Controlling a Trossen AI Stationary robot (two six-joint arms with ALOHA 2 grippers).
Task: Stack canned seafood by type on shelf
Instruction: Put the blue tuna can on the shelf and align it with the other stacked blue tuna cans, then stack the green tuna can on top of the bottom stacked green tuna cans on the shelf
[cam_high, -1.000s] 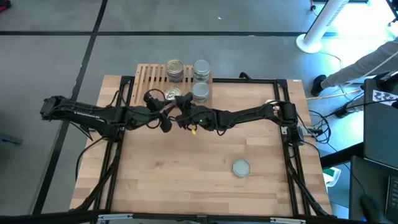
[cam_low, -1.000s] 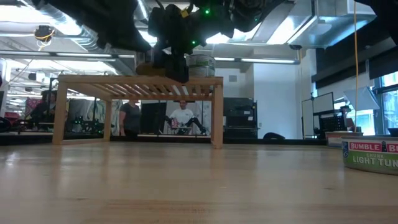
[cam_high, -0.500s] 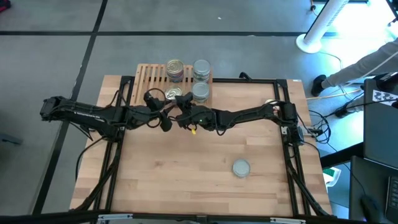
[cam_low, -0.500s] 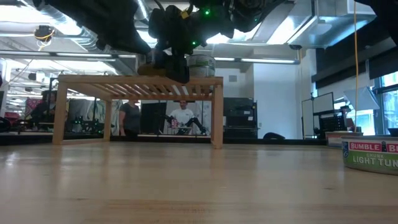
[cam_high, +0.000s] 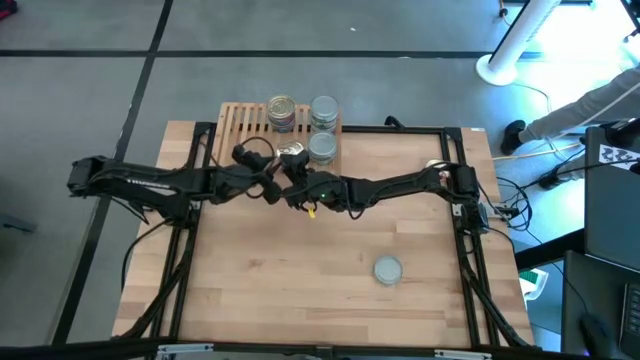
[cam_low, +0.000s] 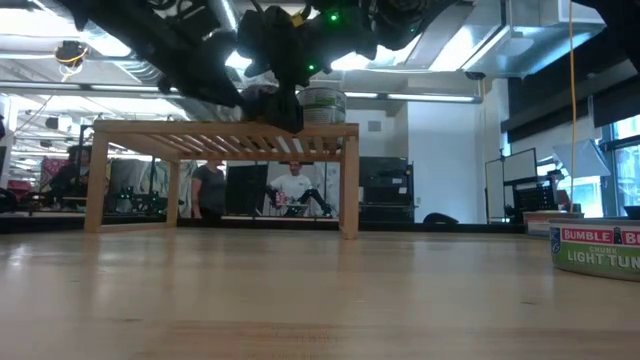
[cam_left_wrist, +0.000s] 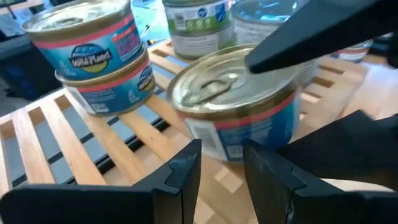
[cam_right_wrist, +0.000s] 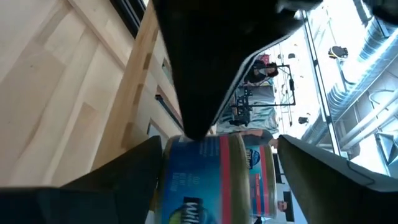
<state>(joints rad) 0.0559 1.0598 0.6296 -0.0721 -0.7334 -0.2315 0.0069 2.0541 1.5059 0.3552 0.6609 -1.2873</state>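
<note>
**Right gripper spread around a gold-lidded can at the shelf's edge**

The right gripper (cam_high: 293, 172) stands with its fingers wide, one on each side of a gold-lidded can (cam_high: 292, 153). The right wrist view shows this best: the can's blue-and-red side (cam_right_wrist: 217, 174) fills the space between the fingers, with only a sliver of room on one side, and whether the pads touch it is unclear. The left wrist view shows the can (cam_left_wrist: 239, 99) upright on the slats, at the shelf edge that faces the tabletop's middle.

The left gripper (cam_high: 270, 190) hovers just beside that can, over the tabletop (cam_high: 260, 290). Its fingers (cam_left_wrist: 186, 171) stand a narrow gap apart with nothing between them.

From above, the shelf (cam_high: 235, 125) stands at the tabletop's far edge. It carries a gold-lidded stack (cam_high: 282, 112) at its far edge and two silver-lidded stacks (cam_high: 323, 128) along its right end. Only the left wrist view shows that the gold-lidded stack (cam_left_wrist: 93, 56) is two cans high.

A lone silver-lidded can (cam_high: 388, 270) lies well apart on the tabletop, towards the near edge and right of the middle. Only the low view shows its tuna label (cam_low: 598, 248). That view also shows people in the room beyond, seen under the shelf (cam_low: 220, 130).
</note>
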